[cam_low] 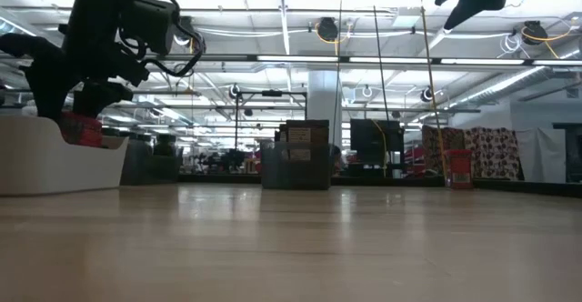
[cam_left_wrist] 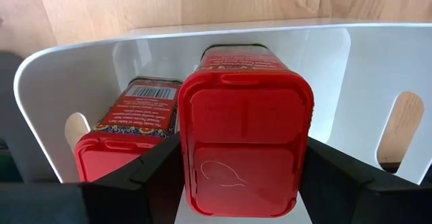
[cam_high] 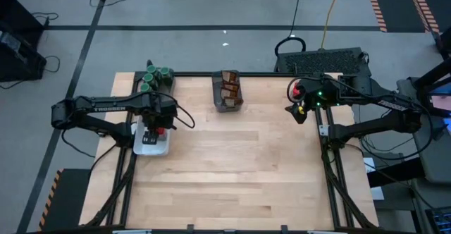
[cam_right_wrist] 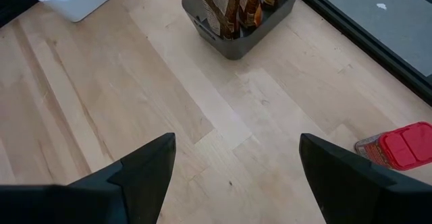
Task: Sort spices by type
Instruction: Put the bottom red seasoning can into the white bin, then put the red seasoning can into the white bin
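I've got the left gripper [cam_left_wrist: 243, 183] clamped on a red container [cam_left_wrist: 246, 140], held over the white tray [cam_left_wrist: 88, 69] w/ another red container [cam_left_wrist: 128, 133] lying inside. Right gripper [cam_right_wrist: 233, 166] hangs fingers apart above the bench [cam_right_wrist: 101, 96], near a lone red-lidded jar [cam_right_wrist: 398, 146] and the packets bin [cam_right_wrist: 236, 21].

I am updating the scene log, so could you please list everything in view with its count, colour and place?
Red container: one, red, held in left gripper over white tray.
Second red container: one, red, lying in white tray.
Third red container: one, red, on table by right arm.
Green-lidded jars: several, green, far left corner.
Brown packets: several, brown, in dark grey bin.
Left gripper: over tray.
Right gripper: open, empty.
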